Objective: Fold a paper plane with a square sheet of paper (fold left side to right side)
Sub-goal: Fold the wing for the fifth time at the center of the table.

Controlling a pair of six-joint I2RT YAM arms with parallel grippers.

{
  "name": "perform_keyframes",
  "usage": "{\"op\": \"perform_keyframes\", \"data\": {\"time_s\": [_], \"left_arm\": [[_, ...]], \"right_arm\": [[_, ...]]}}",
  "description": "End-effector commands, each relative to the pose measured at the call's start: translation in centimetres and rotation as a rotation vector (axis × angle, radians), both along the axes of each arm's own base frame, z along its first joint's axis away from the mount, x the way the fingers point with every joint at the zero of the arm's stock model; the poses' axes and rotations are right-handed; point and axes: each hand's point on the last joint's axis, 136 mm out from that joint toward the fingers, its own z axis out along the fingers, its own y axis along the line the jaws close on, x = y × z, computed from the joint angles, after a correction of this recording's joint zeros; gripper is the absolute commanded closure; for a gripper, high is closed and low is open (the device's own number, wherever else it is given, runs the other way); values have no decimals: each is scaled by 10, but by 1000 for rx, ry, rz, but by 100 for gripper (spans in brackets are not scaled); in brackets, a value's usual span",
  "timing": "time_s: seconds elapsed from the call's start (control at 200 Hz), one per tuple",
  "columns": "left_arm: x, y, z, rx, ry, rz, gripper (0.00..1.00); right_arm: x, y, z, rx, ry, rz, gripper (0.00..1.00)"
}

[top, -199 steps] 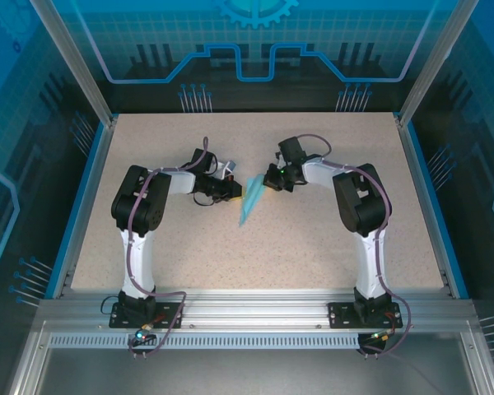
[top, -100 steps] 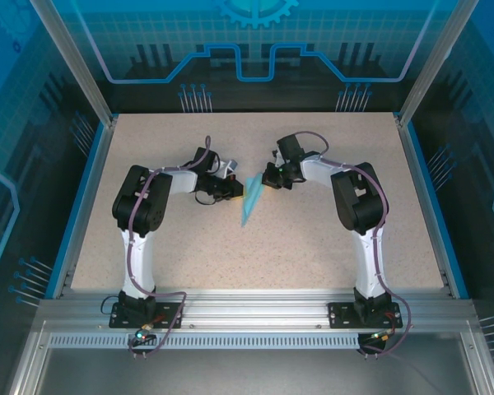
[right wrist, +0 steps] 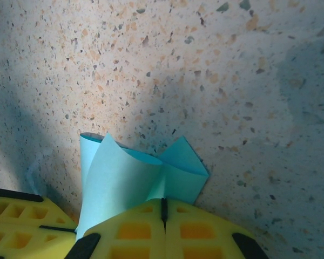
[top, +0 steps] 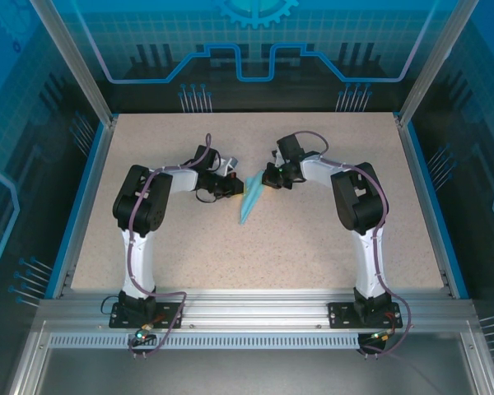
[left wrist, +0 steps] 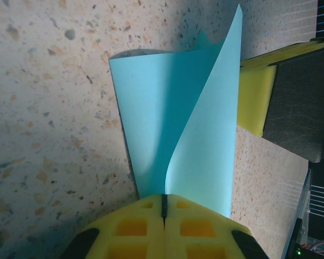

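Looking down from the top camera, two arms reach over the speckled surface, and one light-blue sheet of paper, folded to a narrow pointed shape, lies between their tips. The left tool meets the paper's left edge and the right tool meets its far right corner. The paper's point runs toward the arm bases, past both tools.

From the left wrist, the left tool has its two yellow fingers pressed together with no gap, pinching the sheet of paper at their seam. Two layers rise ahead of it: one lies flatter, the other curls up over it. One yellow pad of the right tool sits just beyond the paper's right edge.

From the right wrist, the right tool is likewise clamped tight on the sheet of paper, which fans out ahead as a curled flap and a small folded triangle. Both fingers of the left tool show at the tool's left.
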Motion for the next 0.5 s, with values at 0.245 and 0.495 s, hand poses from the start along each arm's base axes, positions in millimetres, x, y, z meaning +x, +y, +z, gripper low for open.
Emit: {"op": "perform_keyframes", "data": {"time_s": [0.245,0.495], "left_arm": [[-9,0,-24,28,43,-34,95],[-12,2,-35,48,66,-35,96]], "right_arm": [[-5,0,1,17,-15,29,90],[-2,-3,19,45,-62,26,86]]}}
